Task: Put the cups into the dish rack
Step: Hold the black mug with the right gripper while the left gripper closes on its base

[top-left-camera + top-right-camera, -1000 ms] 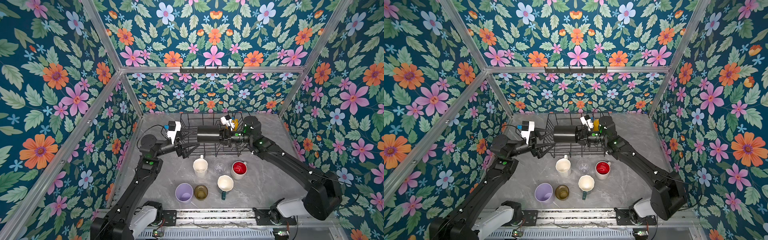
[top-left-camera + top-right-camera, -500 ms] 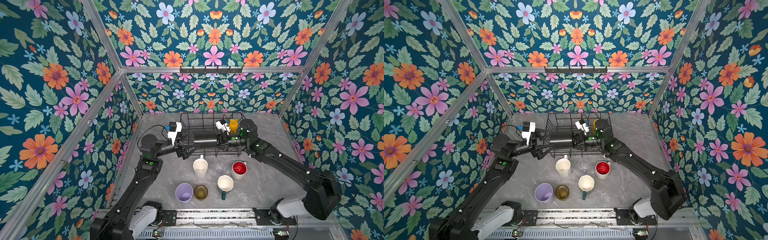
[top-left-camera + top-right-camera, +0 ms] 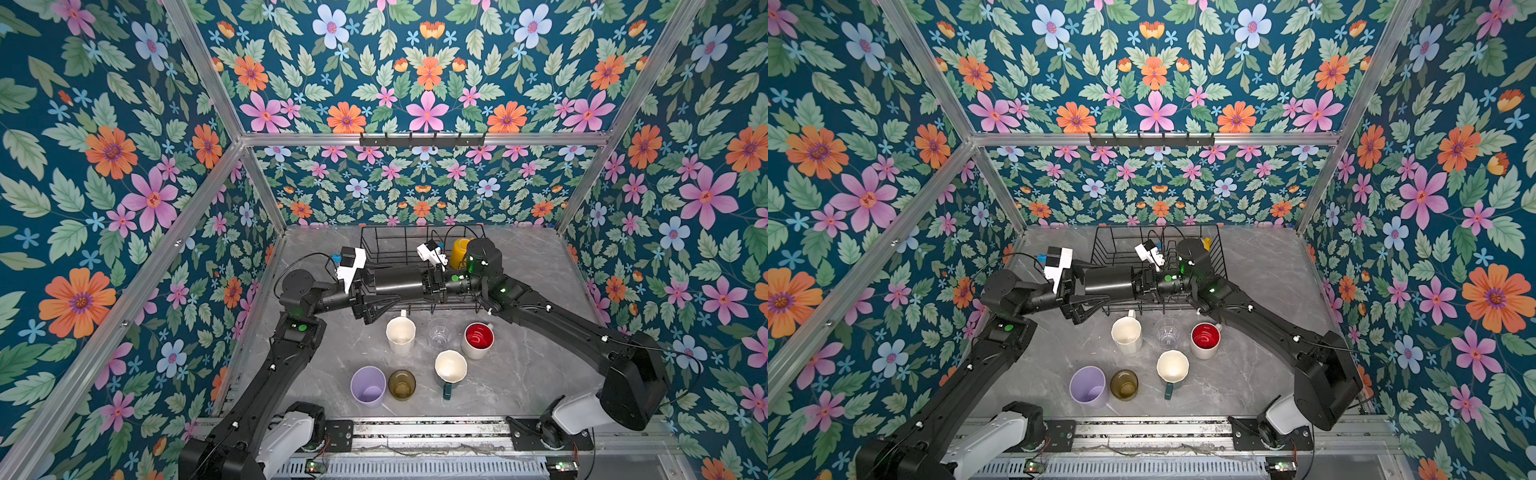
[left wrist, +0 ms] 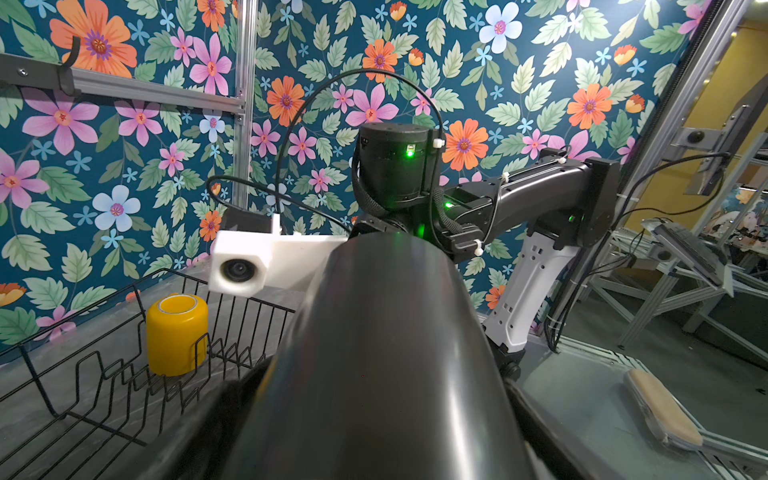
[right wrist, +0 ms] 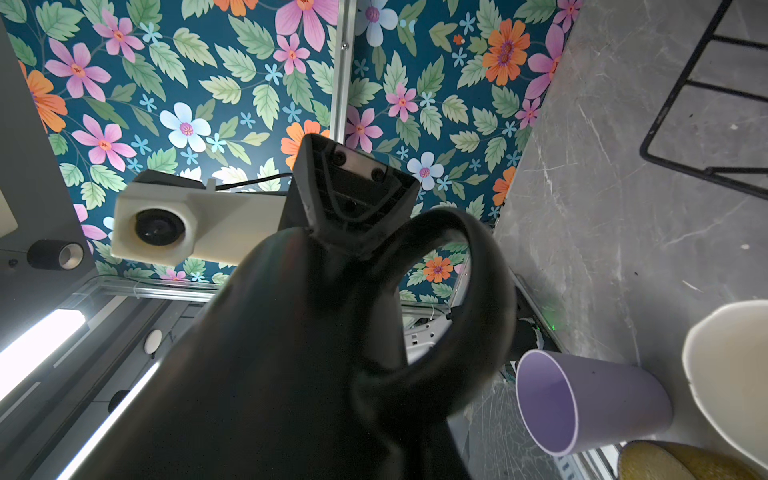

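A black mug [image 3: 399,282] [image 3: 1108,282] hangs on its side above the front edge of the dish rack [image 3: 374,245] [image 3: 1113,245]. My right gripper [image 3: 430,282] [image 3: 1140,284] is shut on its open end, where the handle loop shows in the right wrist view. My left gripper [image 3: 380,289] [image 3: 1088,286] stands open, one jaw on each side of the mug's base. The mug [image 4: 386,353] fills the left wrist view. A yellow mug [image 3: 459,251] [image 4: 176,332] stands upside down in the rack's far right corner.
In front of the rack stand a tall white mug [image 3: 401,334], a clear glass [image 3: 439,332], a red-inside mug [image 3: 478,338], a green mug with white inside [image 3: 450,368], a lilac tumbler [image 3: 368,384] and an olive glass [image 3: 402,384].
My right gripper has carried the black mug leftward and toward the front of the rack, in between the left gripper's open jaws. The left arm has barely moved.
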